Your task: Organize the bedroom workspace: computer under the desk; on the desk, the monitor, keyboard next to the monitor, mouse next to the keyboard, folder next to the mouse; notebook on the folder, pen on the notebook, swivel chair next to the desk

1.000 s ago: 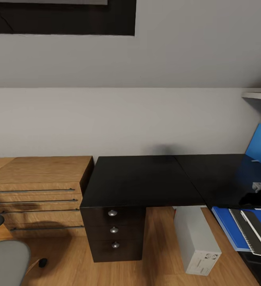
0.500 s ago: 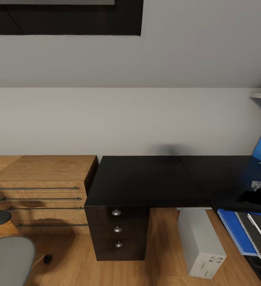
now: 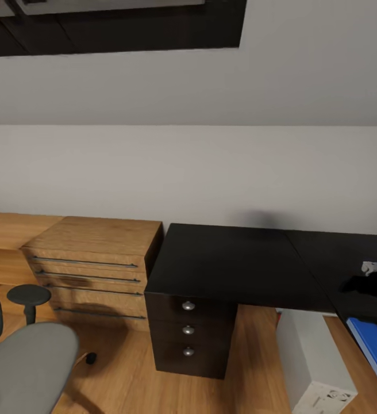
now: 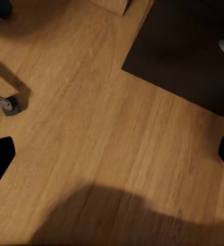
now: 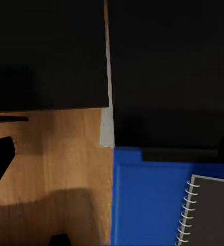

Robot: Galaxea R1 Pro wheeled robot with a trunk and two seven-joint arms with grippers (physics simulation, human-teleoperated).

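- Folder, blue, lies on the black counter at its right end, the grey notebook stacked on it.
- Computer stands on the floor under the counter.
- Swivel chair sits well apart, left.
- Both end effectors spread wide, empty.

Left gripper: we see two flat black fingertips, angular and wedge-shaped, with no markings we can make out.
Right gripper: we see one black pointed fingertip and a darker, blurred one opposite.
Right arm: we see a matte black casing with a small white-grey patterned patch; details blurred.
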